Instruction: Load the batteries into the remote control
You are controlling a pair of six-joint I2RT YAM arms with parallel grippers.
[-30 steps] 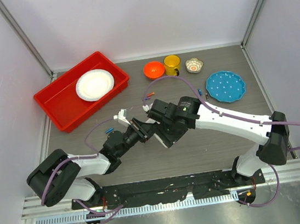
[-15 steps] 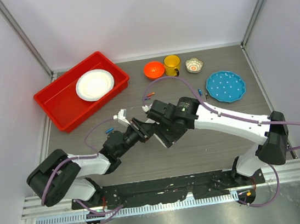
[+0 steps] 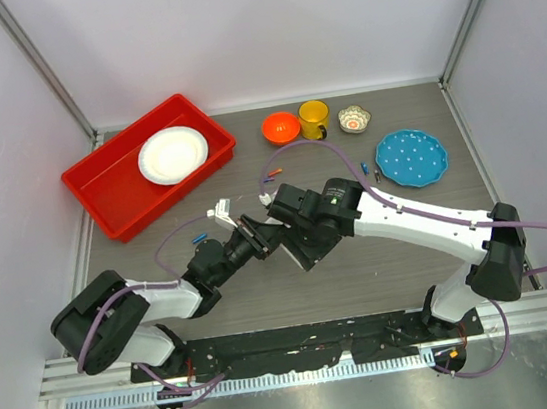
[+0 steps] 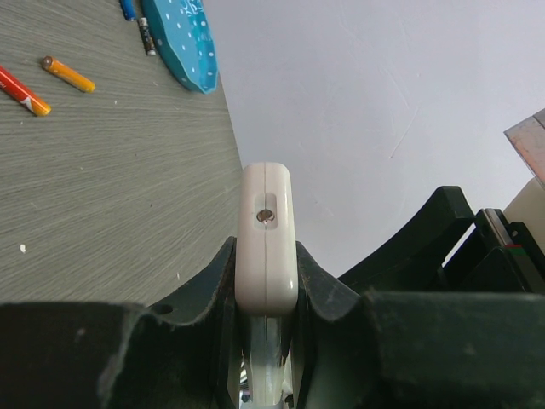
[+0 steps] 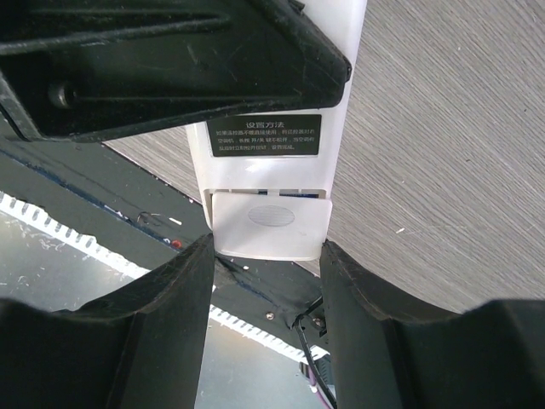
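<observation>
Honestly, remote [image 4: 266, 213] is clamped by left gripper [image 4: 266, 260], its end pinched by right gripper [image 5: 268, 256]; cover [image 5: 271, 223] could be jammed if tugged crooked.

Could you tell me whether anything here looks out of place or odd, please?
Nothing looks damaged or spilled. The one untidy thing is the batteries: they lie scattered loose on the table, some mid-table and two beside the blue plate, none in a container. The remote control is clamped on edge in the left jaws.
</observation>
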